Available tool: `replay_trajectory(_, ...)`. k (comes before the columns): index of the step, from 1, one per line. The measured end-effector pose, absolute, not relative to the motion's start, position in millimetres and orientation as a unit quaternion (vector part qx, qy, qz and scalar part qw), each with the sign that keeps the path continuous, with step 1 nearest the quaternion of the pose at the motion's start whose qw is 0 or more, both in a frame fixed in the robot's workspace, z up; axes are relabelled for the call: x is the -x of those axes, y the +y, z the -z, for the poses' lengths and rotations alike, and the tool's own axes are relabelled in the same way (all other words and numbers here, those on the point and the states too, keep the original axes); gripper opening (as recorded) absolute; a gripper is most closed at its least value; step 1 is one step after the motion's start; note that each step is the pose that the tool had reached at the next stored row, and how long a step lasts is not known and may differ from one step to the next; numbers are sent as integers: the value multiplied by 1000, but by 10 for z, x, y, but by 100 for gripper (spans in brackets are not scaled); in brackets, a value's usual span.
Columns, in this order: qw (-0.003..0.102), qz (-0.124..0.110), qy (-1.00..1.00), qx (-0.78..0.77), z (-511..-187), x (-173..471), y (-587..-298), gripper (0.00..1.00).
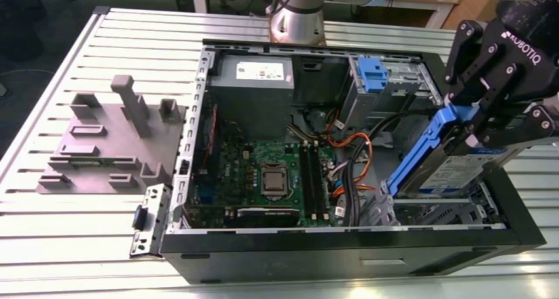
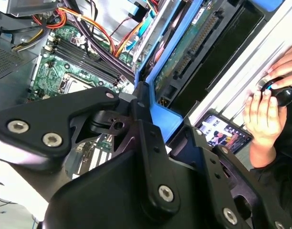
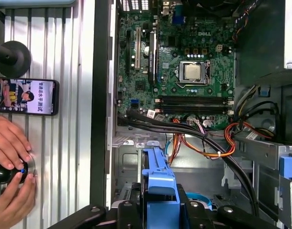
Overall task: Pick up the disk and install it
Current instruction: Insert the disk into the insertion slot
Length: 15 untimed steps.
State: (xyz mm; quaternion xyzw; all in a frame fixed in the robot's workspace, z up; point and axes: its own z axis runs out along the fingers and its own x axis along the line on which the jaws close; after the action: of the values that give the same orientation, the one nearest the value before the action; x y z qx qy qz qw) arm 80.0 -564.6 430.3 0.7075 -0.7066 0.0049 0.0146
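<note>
The disk (image 1: 454, 171), a silver drive with a white-and-blue label and blue side rails, hangs tilted over the drive cage (image 1: 436, 212) at the exterior view's right, inside the open computer case (image 1: 349, 250). My gripper (image 1: 472, 125) is shut on its upper end, with the black fingers clamped across the blue rail. The second wrist view shows the disk's green circuit-board underside (image 2: 182, 57) running away from the fingers (image 2: 151, 152). The first wrist view shows its blue rail (image 3: 158, 176) edge-on above the cage floor.
Inside the case are the motherboard (image 1: 262, 175), a grey power supply (image 1: 253, 83), an upright blue clip (image 1: 371, 73) and loose orange and black cables (image 3: 203, 143). A grey fixture plate (image 1: 105, 142) lies beside the case. A person's hands (image 3: 10, 143) and a phone (image 3: 24, 97) rest on the slatted table.
</note>
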Motion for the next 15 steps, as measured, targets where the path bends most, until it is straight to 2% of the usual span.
replay_trajectory(15, 15, -5, -707, -707, -4243, -811, -5689, 36)
